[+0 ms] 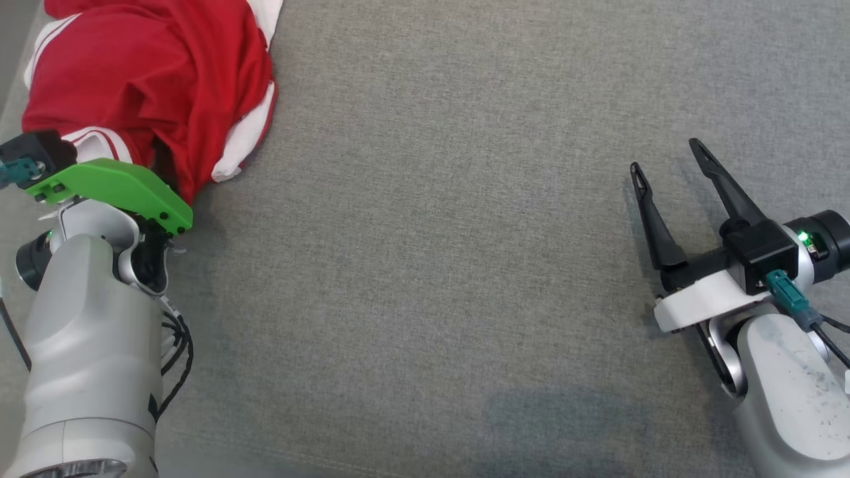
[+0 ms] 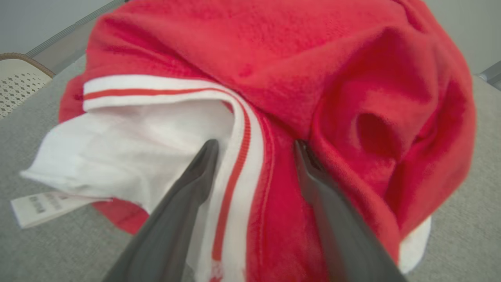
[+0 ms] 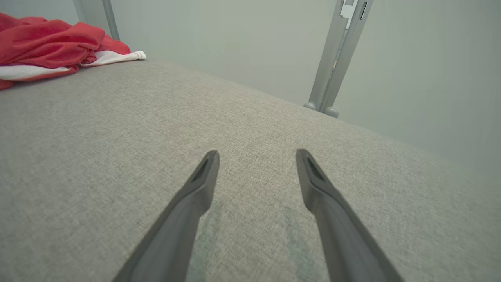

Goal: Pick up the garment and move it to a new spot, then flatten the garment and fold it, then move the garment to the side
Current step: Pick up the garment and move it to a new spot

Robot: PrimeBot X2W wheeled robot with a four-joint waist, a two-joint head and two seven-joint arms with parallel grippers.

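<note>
One crumpled red garment with white striped trim [image 1: 153, 79] lay bunched at the grey fabric tabletop's [image 1: 431, 265] far left. It looked soft, light and floppy. Left gripper [image 2: 255, 145] stood wide astride its striped hem, likely the best hold. Right gripper [image 1: 665, 154] stood wide, well apart.

one red garment [image 1: 146, 73], two end effectors [image 1: 665, 154] [image 2: 256, 147], one label [image 2: 43, 203]

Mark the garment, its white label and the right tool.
garment [image 1: 133, 79]: head view, on its crumpled red body.
white label [image 2: 43, 205]: left wrist view, middle of the printed tag.
right tool [image 1: 665, 155]: head view, midway between its open fingertips.
</note>
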